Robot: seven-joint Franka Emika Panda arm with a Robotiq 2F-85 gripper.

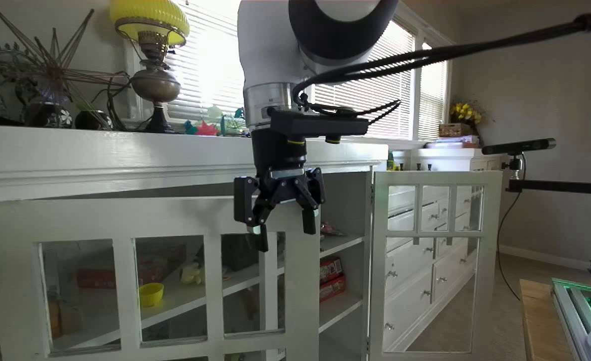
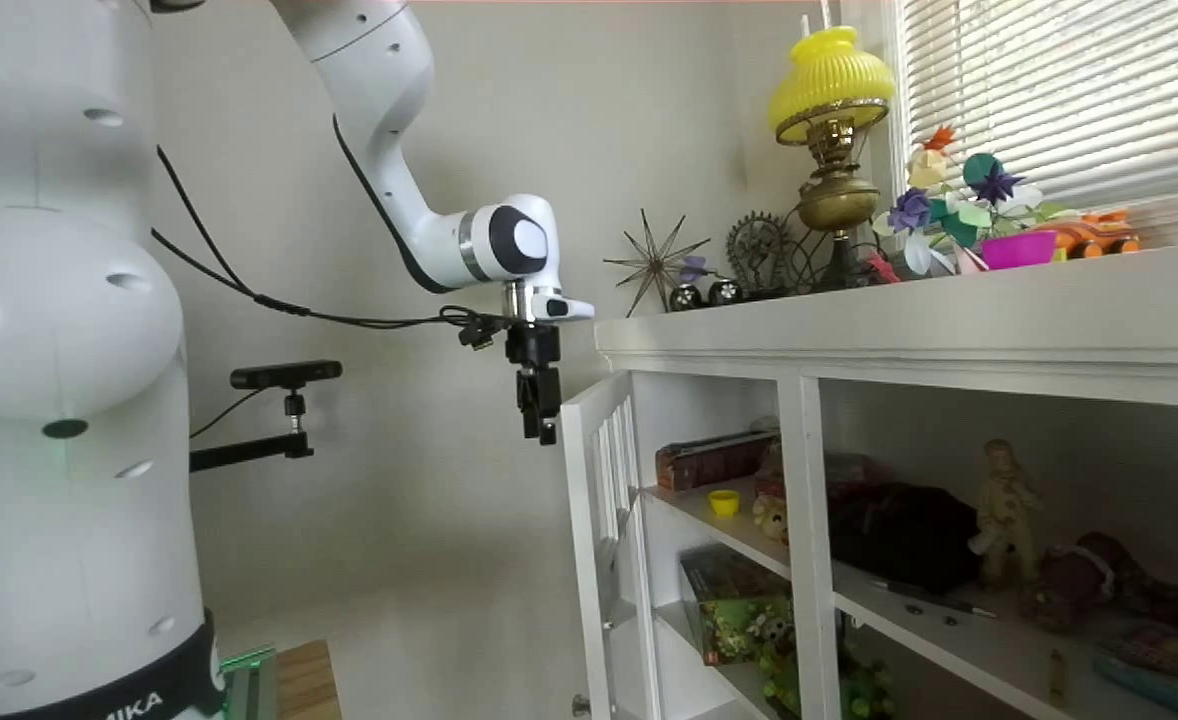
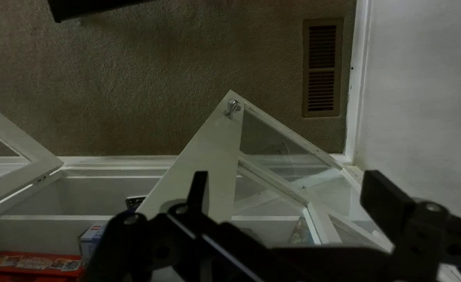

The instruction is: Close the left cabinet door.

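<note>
Wide white-painted left cabinet door with clear glass panes, ajar

Location: end of the long white cabinet, beside a plain pale wall; free edge swung out. In the wrist view its shiny knob shows at the free-edge corner.

Black two-fingered gripper: pointing down, jaws spread wide; in an exterior view it covers part of the door's upper free corner. Contact with the door cannot be told.

Second white paned door: also swung open.

Inside: small yellow cup on a white shelf; red printed boxes, stacked, seen between the two doors.

Cabinet top: brass-coloured lamp with ribbed yellow shade; spiky starburst ornament of thin rods.

Below: brown slatted vent in brown carpet, near the wall.
</note>
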